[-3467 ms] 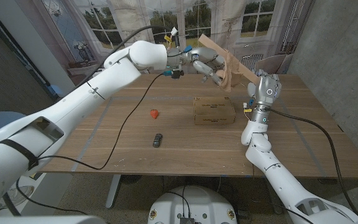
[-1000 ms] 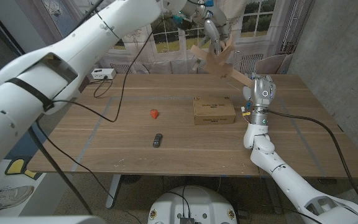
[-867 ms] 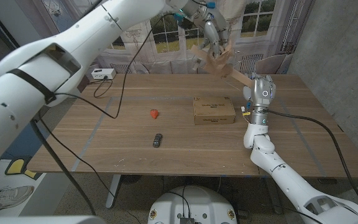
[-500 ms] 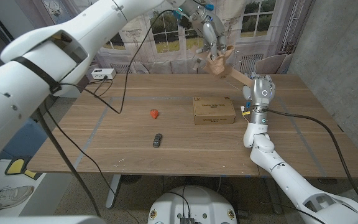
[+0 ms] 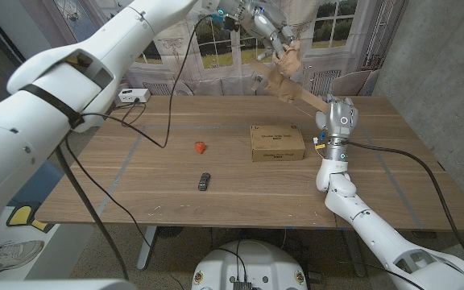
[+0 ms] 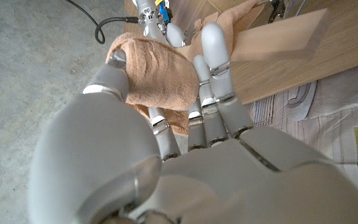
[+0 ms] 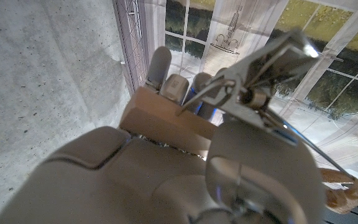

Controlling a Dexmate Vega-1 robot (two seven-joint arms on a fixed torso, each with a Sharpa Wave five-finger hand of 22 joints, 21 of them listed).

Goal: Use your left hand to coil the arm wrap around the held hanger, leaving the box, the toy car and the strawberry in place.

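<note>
High above the table's far edge, my left hand grips the tan arm wrap, which hangs down onto the wooden hanger. In the left wrist view the fingers close on the bunched wrap next to the hanger's bar. My right hand holds the hanger's lower end at the table's far right. It clasps the wood beside a metal clip. The cardboard box, the strawberry and the toy car lie on the table.
A small white device sits at the table's far left. A black cable droops from my left arm over the tabletop. Windows with curtains stand behind the table, and a concrete wall rises on the right.
My left hand has climbed from beside the hanger to well above it, carrying the wrap up and a little to the right. The right hand, box, car and strawberry have stayed put.
</note>
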